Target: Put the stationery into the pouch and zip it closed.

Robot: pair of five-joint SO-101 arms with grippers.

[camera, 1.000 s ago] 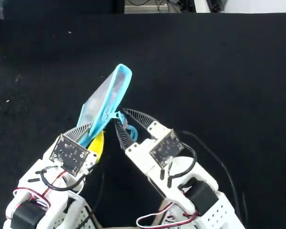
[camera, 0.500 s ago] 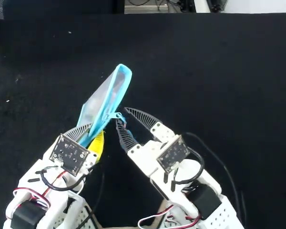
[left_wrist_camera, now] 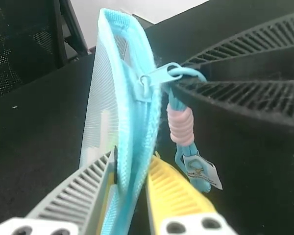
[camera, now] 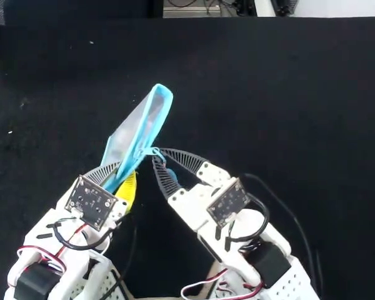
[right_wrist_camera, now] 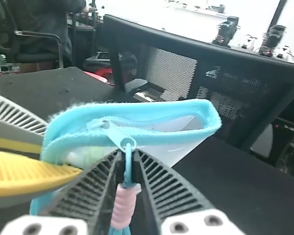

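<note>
Pouch (camera: 137,134): light, floppy mesh, held up over the surface's (camera: 287,94) middle, a little left of centre. Left tool (camera: 122,175) pinches its lower end. Right tool (camera: 156,156) pinches the zipper pull (right_wrist_camera: 129,147), likely the best hold; thin cord, may slip.

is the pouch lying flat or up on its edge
Up on edge: the left pincer clamps one end of the pouch, and from above its narrow blue zipper edge faces the camera.

pouch (camera: 140,128): light blue, white mesh sides
zip pull (left_wrist_camera: 179,125): blue cord, pink coil
left gripper (camera: 126,170): grey and yellow, ribbed
right gripper (camera: 156,154): black, ribbed
table (camera: 287,94): black
</note>
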